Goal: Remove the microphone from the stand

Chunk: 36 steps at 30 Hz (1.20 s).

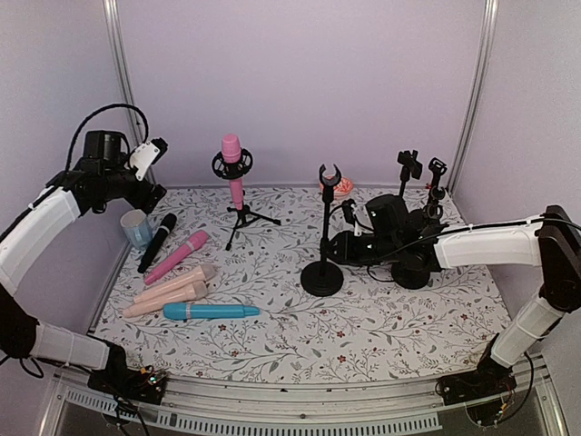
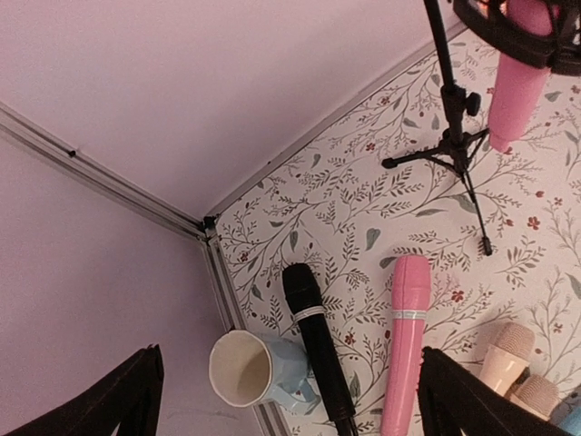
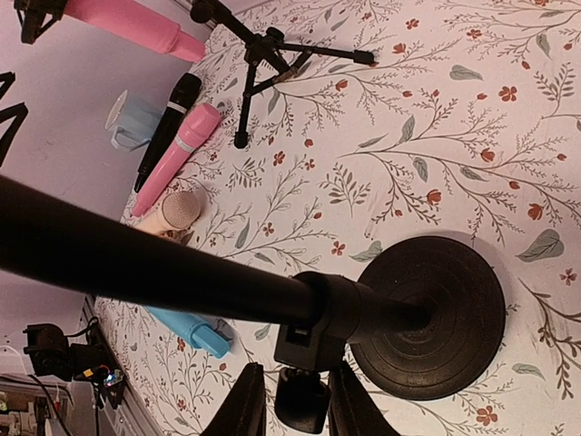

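A pink microphone point(image 1: 231, 150) sits in the clip of a small black tripod stand point(image 1: 241, 216) at the back; it also shows in the left wrist view point(image 2: 517, 82) and the right wrist view point(image 3: 136, 23). A second black stand point(image 1: 323, 272) with a round base point(image 3: 436, 318) has an empty clip on top. My right gripper point(image 1: 340, 243) point(image 3: 298, 404) is low at this stand's pole, fingers tight on either side of its clamp knob. My left gripper point(image 1: 156, 171) point(image 2: 290, 409) is wide open and empty, raised at the far left above a black microphone point(image 2: 318, 354).
On the left lie the black microphone point(image 1: 156, 242), a pink one point(image 1: 177, 257), two beige ones point(image 1: 172, 289) and a blue one point(image 1: 209, 312). A light blue cup point(image 1: 136, 227) lies by the left wall. More black stands point(image 1: 408, 168) and a small pink object point(image 1: 343, 188) are at the back right.
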Motion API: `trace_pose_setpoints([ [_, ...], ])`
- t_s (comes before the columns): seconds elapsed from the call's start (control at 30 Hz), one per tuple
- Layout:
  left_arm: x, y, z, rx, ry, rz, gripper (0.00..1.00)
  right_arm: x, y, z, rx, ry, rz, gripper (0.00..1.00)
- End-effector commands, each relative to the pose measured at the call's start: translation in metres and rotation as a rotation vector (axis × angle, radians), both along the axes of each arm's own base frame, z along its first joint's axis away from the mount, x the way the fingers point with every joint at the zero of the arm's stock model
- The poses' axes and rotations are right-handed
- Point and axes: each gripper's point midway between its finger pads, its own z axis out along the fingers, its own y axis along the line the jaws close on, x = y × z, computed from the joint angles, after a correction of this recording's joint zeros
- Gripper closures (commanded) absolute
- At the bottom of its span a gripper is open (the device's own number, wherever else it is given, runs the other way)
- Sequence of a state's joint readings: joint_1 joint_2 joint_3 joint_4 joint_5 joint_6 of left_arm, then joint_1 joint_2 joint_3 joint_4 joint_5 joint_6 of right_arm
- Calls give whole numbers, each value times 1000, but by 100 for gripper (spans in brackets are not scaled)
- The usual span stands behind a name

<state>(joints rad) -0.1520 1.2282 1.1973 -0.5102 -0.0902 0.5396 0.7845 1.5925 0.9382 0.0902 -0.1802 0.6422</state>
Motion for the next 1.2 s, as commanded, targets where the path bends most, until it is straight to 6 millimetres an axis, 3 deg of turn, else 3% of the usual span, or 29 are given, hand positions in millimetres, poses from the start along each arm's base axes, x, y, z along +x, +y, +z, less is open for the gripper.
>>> trace_pose_setpoints([
  [0.0, 1, -10, -31, -47, 98, -27, 1, 10, 5, 7, 9, -32, -6, 75],
  [0.2, -7, -28, -58, -52, 210, -103, 1, 13, 0, 4, -15, -36, -28, 80],
  [0.43, -13, -40, -70, -49, 239, -140, 1, 17, -9, -1, -81, -61, -53, 100],
  [0.73, -21, -51, -84, -22, 272, -168, 1, 17, -30, -18, -253, -130, -64, 100],
  [0.87, -21, -53, -89, -17, 283, -171, 1, 16, -33, -16, -330, -192, -55, 100],
  [1.17, -23, -52, -101, -2, 315, -170, 2, 10, -36, -34, -584, -325, -6, 100],
])
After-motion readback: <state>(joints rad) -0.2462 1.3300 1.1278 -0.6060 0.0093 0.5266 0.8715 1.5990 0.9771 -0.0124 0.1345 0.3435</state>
